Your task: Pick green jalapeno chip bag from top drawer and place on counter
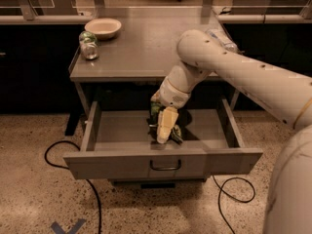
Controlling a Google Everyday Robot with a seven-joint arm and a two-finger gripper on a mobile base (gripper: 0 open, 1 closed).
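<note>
Top drawer (117, 165): stands open, front panel and wire handle facing the camera.
Green jalapeno chip bag (174, 132): lies on the drawer floor, about midway across and toward the back. It is not lifted, and the gripper partly hides it.
Gripper (165, 128): reaches down inside the drawer, right at the bag and overlapping it from this view.
Jaws: wide apart, not clamped on the bag.
Desk (141, 48): sits directly above the drawer. It carries a green and silver drink can and a bowl (103, 27) above the drawer's left side, and a water bottle (222, 39) above its right. The bag is not on it.
Done, by my reading: the drawer is open and the bag has been reached.
Left: a sure hold on the bag, the lift out of the drawer, the carry up to the bare desk top above the drawer's middle, and the release.
Stage: early, at the grasp.
</note>
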